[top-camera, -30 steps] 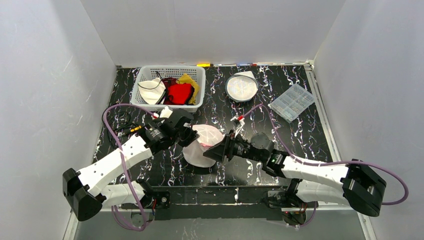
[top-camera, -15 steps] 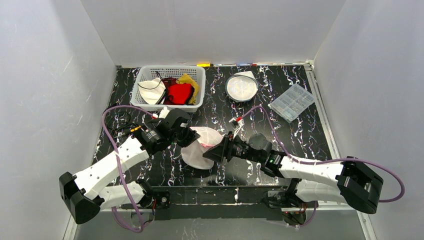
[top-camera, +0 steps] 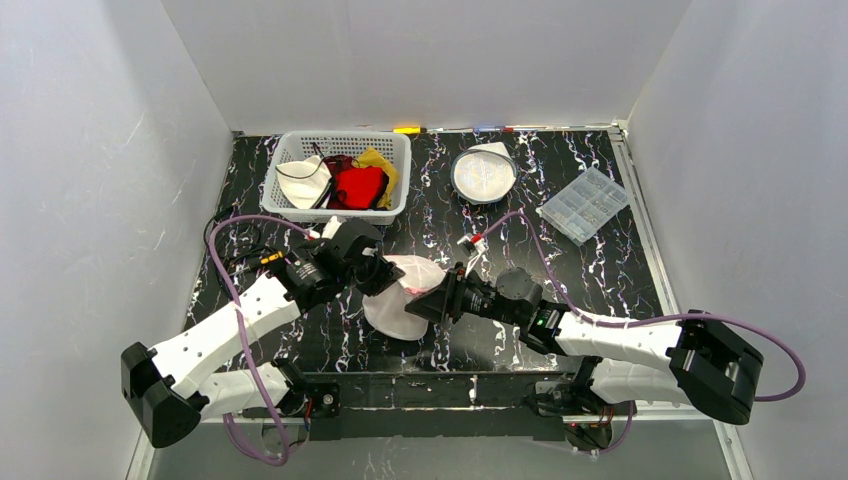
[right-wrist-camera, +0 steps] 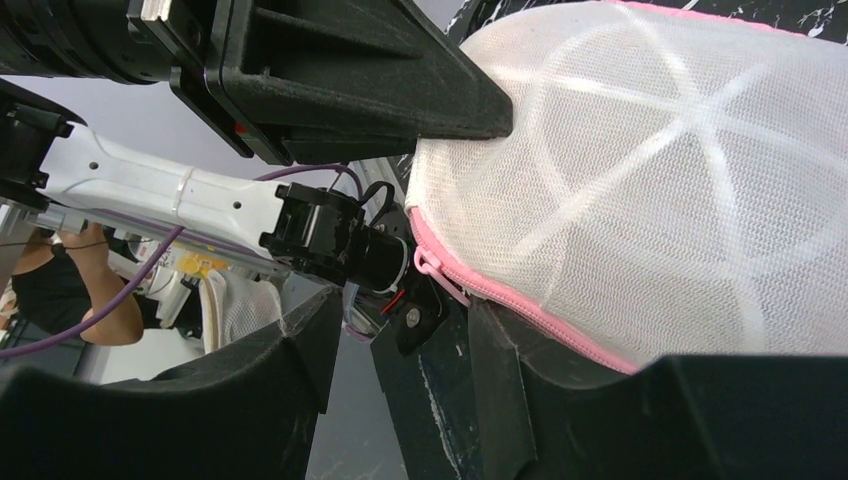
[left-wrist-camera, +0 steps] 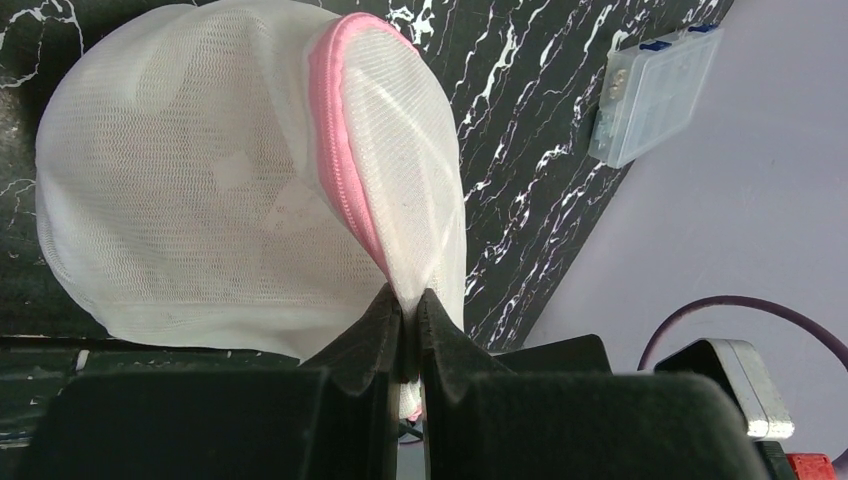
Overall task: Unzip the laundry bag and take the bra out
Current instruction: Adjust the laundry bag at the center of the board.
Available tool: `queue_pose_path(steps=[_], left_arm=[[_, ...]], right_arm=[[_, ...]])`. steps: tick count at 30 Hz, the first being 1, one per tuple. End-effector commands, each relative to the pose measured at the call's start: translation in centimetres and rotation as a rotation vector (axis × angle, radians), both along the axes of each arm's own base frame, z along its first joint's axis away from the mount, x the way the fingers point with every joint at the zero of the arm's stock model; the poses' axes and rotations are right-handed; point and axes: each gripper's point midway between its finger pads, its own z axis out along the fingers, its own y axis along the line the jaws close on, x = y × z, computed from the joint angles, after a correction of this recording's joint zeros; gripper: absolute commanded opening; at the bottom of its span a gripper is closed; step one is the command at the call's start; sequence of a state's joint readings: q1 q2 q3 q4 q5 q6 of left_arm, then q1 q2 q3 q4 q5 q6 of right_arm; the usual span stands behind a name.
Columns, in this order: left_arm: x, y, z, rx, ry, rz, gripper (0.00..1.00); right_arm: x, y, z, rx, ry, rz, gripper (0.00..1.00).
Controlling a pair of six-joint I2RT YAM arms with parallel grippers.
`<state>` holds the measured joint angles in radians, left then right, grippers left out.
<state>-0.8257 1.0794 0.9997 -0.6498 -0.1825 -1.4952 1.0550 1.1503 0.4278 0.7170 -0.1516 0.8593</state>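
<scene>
The white mesh laundry bag point(top-camera: 402, 300) is held up above the black marbled table point(top-camera: 600, 270), its pink zipper point(left-wrist-camera: 345, 170) running closed over the top. The left gripper point(left-wrist-camera: 410, 305) sits at the bag's left edge, jaws pressed together on a pinch of mesh just where the zipper ends, with only the fabric between the fingers point(left-wrist-camera: 385, 315). The right gripper point(right-wrist-camera: 400, 320) is at the bag's right side with its jaws well apart. The pink zipper pull point(right-wrist-camera: 432, 268) hangs just ahead of the gap between them, and neither finger touches it. What is inside the bag cannot be made out through the mesh. Beyond the bag, to the left, is a white basket point(top-camera: 345, 135) of red, white and yellow garments. Beyond it to the right are a round mesh pouch point(top-camera: 483, 172) and a clear compartment box point(top-camera: 585, 203).
</scene>
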Motion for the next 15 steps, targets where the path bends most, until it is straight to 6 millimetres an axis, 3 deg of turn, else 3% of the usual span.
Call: queue_pose_path(steps=[1, 15], left_arm=[[-0.41, -0.10, -0.68, -0.003, 0.031, -0.005, 0.00], [-0.40, 0.25, -0.98, 0.010, 0.030, 0.004, 0.00]], right_arm=[[0.81, 0.07, 2.69, 0.081, -0.068, -0.039, 0.56], [1.80, -0.79, 2.28, 0.083, -0.044, -0.119, 0.45]])
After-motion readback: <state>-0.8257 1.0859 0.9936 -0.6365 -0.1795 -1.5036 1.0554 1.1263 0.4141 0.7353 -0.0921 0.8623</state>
